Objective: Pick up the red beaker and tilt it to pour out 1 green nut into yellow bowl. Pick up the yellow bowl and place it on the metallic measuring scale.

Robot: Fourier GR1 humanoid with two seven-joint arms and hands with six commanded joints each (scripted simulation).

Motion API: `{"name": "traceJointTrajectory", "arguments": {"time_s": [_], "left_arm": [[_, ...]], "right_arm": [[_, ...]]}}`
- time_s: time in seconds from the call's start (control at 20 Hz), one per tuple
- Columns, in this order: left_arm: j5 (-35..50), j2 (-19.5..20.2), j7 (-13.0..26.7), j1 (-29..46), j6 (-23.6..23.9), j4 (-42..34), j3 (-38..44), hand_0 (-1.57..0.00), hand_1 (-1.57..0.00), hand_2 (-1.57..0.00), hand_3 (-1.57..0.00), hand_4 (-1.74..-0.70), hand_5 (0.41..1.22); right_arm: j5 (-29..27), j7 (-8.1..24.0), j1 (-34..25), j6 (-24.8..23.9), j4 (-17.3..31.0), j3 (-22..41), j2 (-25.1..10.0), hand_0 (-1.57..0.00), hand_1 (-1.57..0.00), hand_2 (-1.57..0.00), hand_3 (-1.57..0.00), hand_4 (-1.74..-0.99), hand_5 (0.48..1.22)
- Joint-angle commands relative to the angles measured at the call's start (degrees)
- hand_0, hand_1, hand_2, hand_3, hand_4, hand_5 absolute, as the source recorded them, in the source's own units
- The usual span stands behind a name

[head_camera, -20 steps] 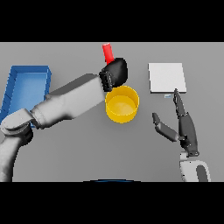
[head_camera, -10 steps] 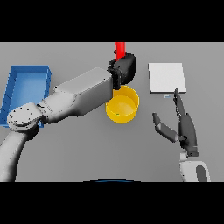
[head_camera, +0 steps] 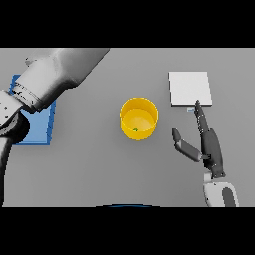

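Mid-table: yellow bowl (head_camera: 139, 118) upright, green nut (head_camera: 135, 130) inside | right hand (head_camera: 207, 144) fingers straight, apart

One yellow bowl (head_camera: 139, 118) is standing on the grey worktop (head_camera: 99, 159), and one green nut (head_camera: 135, 130) is lying inside it. One white scale (head_camera: 189, 88) and one blue tray (head_camera: 36, 124) are also showing.

Bowl (head_camera: 139, 118) at mid-desk (head_camera: 99, 169), with a nut (head_camera: 135, 130) inside near its front wall. Scale (head_camera: 190, 88) behind and to the right of the bowl, well apart. Tray (head_camera: 37, 127) at far left, partly under the left arm. Right hand (head_camera: 208, 144) in front of the scale, right of the bowl.
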Motion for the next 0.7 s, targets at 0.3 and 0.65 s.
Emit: {"name": "traceJointTrajectory", "arguments": {"time_s": [0.3,0.65], "left_arm": [[26.8,8.1,8.8,0.5,4.8,13.3,24.2,-1.57,-1.57,-1.57,-1.39,-1.74,1.221],[46.0,15.9,14.2,12.3,14.4,18.2,35.8,-1.57,-1.57,-1.57,-1.53,-1.74,1.221]], "right_arm": [[1.7,1.5,-1.8,-1.4,1.0,0.4,0.3,0.0,0.0,0.0,0.0,-1.129,0.625],[-1.9,-1.2,-2.1,1.5,2.3,0.0,0.1,0.0,0.0,0.0,0.0,-1.126,0.651]]}}
